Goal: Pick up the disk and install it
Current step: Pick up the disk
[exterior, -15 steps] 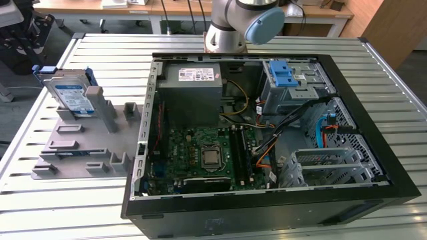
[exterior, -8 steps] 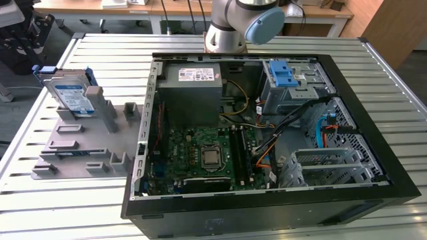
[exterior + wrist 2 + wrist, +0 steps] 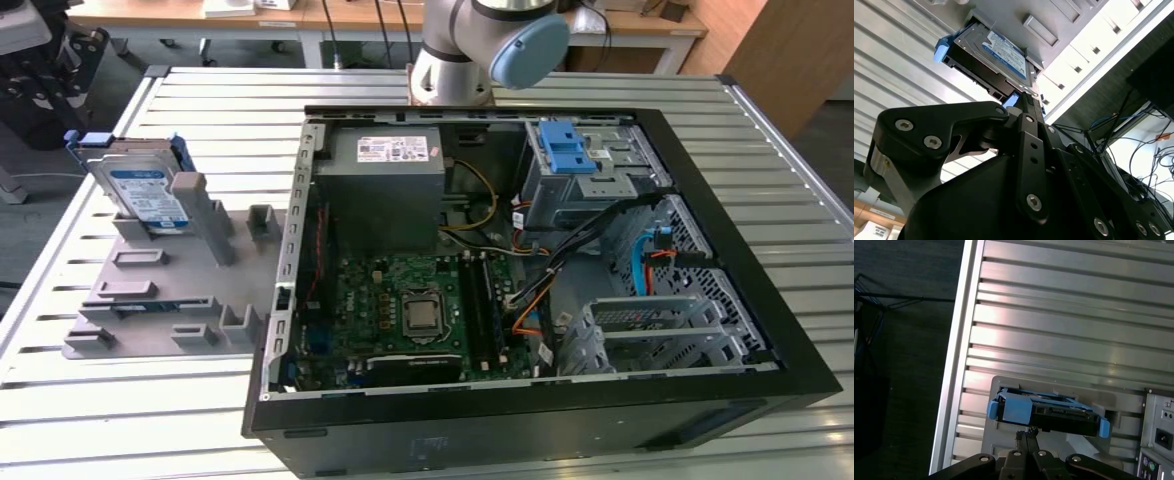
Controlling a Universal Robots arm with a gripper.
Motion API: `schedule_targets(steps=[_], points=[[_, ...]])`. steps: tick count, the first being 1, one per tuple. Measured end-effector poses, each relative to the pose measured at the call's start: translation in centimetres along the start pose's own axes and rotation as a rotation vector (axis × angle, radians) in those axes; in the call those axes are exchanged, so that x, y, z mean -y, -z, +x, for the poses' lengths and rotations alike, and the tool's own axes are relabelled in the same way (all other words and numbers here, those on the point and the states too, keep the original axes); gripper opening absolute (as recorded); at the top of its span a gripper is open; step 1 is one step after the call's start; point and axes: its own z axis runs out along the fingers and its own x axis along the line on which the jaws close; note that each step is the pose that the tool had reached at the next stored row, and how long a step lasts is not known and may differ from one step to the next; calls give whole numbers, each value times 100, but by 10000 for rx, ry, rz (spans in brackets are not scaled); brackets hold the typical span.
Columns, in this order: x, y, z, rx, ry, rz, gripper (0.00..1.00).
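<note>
Hovering over the disk [image 3: 1046, 412], my claw [image 3: 1026, 431] is pinched shut on nothing, so I judge pickup and install both remain. The disk stands on edge in the grey fixture [image 3: 147, 290], on the exterior view's left of the open computer case [image 3: 534, 405], with slatted table [image 3: 400, 90] around it. Inside the case, cables [image 3: 601, 235] crowd the drive cage [image 3: 594, 180].

you get bright, even overhead light in the exterior view, with soft shadow inside the computer case [image 3: 534, 415]. in the first wrist view the tabletop [image 3: 1064, 325] slats carry streaky glare; in the second wrist view they blow out white — the hand [image 3: 1026, 100] reads dark.
</note>
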Motion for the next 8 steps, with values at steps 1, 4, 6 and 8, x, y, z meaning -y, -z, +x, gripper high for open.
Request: schedule_targets(steps=[1, 4, 6, 8], points=[[0, 0, 0, 0, 21, 0, 11], [0, 0, 0, -3, 85, 1, 11], [0, 0, 0, -5, 128, 1, 11], [0, 0, 0, -7, 172, 1, 11]])
